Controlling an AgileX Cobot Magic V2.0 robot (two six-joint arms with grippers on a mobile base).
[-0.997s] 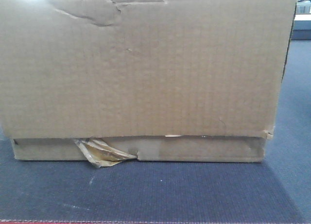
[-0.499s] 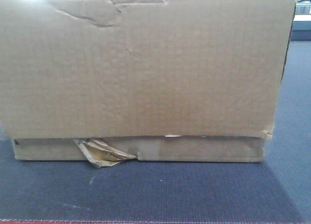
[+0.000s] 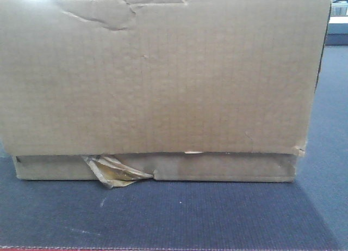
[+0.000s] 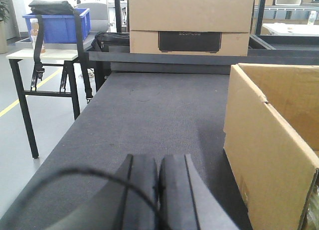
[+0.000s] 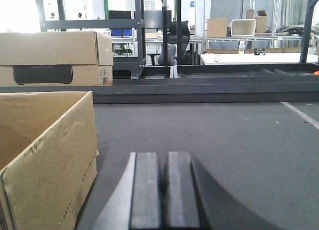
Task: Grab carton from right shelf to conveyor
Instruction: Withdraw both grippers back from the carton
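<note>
The carton [image 3: 163, 77], plain brown with a creased top edge and a wad of tan tape [image 3: 114, 172] at its base, rests on the dark ribbed conveyor [image 3: 190, 213] and fills the front view. My left gripper [image 4: 158, 162] is shut and empty, low over the belt [image 4: 144, 105], with the open-topped carton [image 4: 269, 145] to its right. My right gripper [image 5: 162, 160] is shut and empty too, and the carton [image 5: 50, 150] is to its left. Neither gripper touches the carton. The right shelf is out of view.
A second brown carton [image 4: 189, 25] with a dark label stands on the dark rail at the belt's far end. Left of the belt is a white table with a blue bin [image 4: 55, 25], on grey floor with a yellow line [image 4: 20, 98].
</note>
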